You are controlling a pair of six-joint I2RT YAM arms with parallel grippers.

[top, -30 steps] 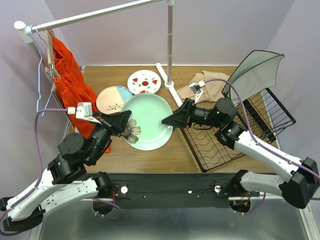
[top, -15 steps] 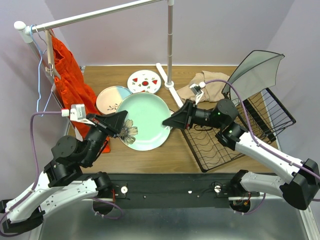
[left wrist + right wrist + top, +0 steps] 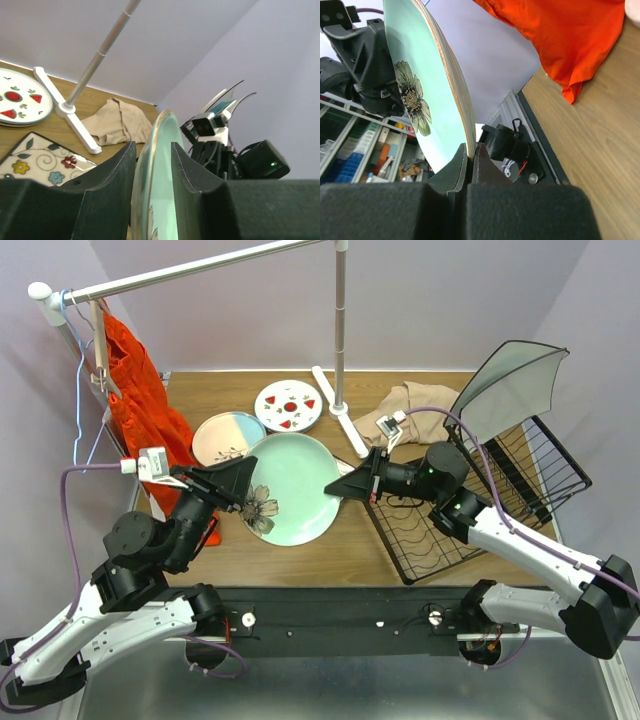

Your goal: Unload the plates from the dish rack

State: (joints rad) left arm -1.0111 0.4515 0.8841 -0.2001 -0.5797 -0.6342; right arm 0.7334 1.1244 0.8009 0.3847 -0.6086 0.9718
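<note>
Top external: green plate (image 3: 291, 487) between both jaws.

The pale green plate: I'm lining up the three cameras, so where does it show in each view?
Top external: the pale green plate sits centre, between the left hand and right hand.
Left wrist: edge-on at bottom centre, its rim between the hand's open fingers.
Right wrist: upper left, flower face showing, rim pinched at the bottom.
Shared landmark: the orange cloth, also at the right wrist view's top right; not in the left wrist view.
</note>
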